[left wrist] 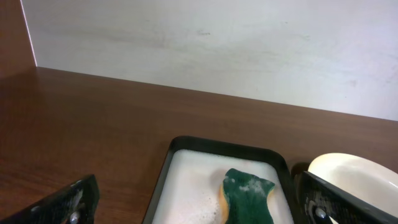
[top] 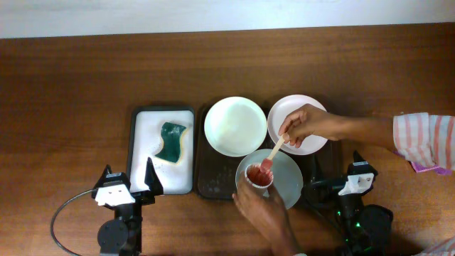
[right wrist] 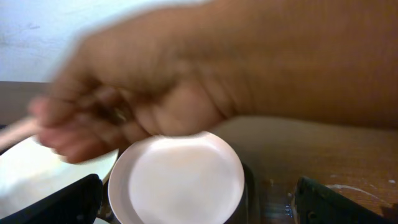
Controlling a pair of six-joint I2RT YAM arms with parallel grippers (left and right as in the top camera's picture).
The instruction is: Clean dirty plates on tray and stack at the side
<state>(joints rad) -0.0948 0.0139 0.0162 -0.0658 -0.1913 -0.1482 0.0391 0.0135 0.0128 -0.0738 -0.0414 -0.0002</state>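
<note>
Three round, shallow plates sat on the dark tray with its rounded corners and raised rim: a glossy cream plate at the back left, a white plate at the back right, and a green-grey plate in front. Above the white plate, an upper hand pinched a wooden stick dipped into a small cup of red sauce, steadied by a lower hand. Beside the tray, a foamy white tray held a wavy green sponge. The left gripper and right gripper hung at the near edge, jaws spread wide and empty.
</note>
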